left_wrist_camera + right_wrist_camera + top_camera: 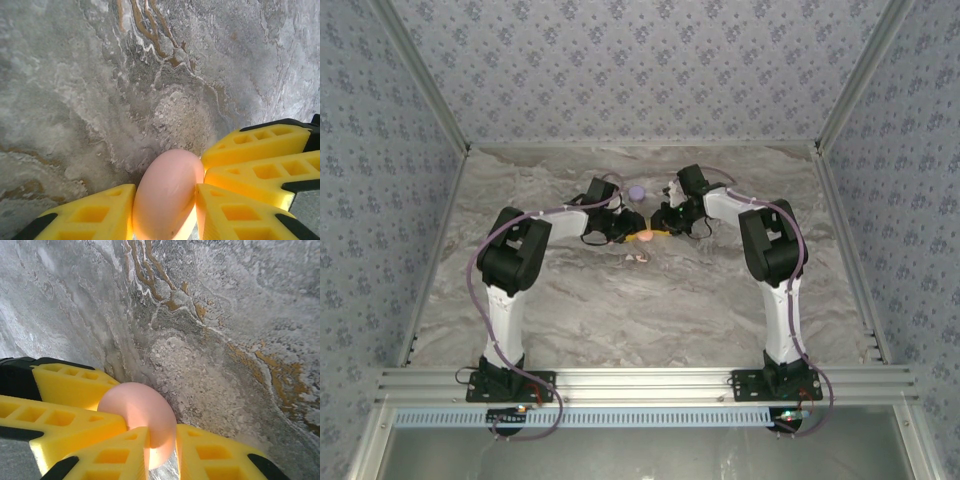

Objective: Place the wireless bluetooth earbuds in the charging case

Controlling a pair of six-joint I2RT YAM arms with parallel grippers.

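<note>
1 pink case (645,237) mid-table (620,320), L gripper (164,200) & R gripper (160,442) both pinching it. 1 purple disc (637,191) behind. Pinkish earbuds (638,258) loose just in front, count unclear.

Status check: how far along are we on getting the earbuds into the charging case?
Nothing looks seated yet: the pinkish-white earbuds lie loose on the table. In hand: the left end effector and right end effector both clamp the pink case, which looks closed. Left to do: open it, pick up the earbuds and seat them. A purple case sits untouched farther back.
</note>
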